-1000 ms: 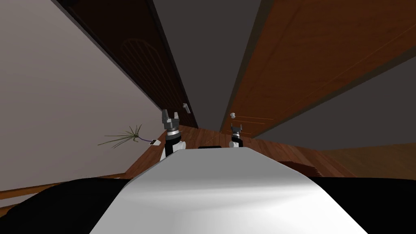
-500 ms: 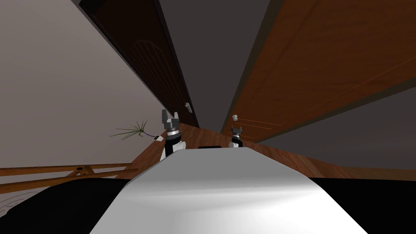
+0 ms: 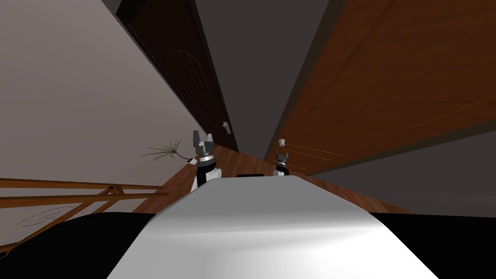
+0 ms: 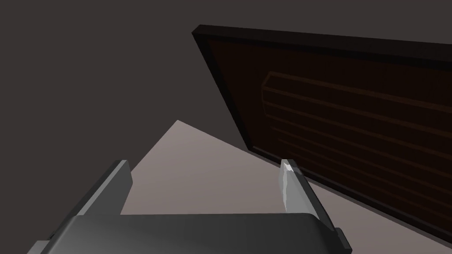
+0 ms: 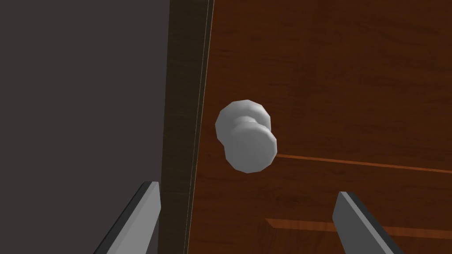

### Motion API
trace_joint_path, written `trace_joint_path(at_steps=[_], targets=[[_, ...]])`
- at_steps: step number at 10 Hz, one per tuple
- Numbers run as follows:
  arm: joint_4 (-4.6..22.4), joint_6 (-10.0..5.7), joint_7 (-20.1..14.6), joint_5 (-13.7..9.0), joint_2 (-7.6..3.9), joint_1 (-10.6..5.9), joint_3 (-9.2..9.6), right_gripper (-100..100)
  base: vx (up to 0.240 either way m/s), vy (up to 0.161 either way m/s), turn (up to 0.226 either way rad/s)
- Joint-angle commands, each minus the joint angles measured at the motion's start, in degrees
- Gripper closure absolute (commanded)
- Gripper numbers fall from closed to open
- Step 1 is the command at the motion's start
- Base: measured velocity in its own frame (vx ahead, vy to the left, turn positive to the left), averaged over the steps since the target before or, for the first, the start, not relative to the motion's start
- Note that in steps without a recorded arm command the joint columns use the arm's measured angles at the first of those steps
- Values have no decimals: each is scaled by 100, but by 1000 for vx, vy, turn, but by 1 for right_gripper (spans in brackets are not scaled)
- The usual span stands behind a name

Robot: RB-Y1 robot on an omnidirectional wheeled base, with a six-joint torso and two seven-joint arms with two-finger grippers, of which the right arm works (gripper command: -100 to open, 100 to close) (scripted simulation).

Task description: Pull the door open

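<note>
Edging closer, the robot holds its right end effector (image 5: 247, 188), fingers spread, just short of the pale round knob (image 5: 247, 139) near the edge of the brown door (image 5: 353, 66); smooth and rigid, the knob likely needs a firm pinch across its sides

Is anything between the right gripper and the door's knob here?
Nothing visible is. The right gripper is open, and the white knob sits ahead of the gap between its fingers, untouched, on the brown door beside the dark frame.
</note>
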Motion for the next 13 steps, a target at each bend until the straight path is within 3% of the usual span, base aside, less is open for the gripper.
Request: trace_joint_path(at_steps=[1, 6, 7, 8, 11, 13], targets=[[242, -65, -207, -140, -22, -73, 36, -100, 35, -98, 187], [795, -215, -664, -458, -67, -234, 121, -100, 28, -101, 159], [703, -184, -601, -426, -70, -200, 108, -100, 7, -36, 19], [792, -213, -832, -469, -252, -147, 92, -100, 123, -16, 77], [912, -252, -1152, -524, -521, -65, 67, -100, 175, 3, 67], [1025, -288, -1454, -575, -775, 12, 44, -100, 168, -19, 75]])
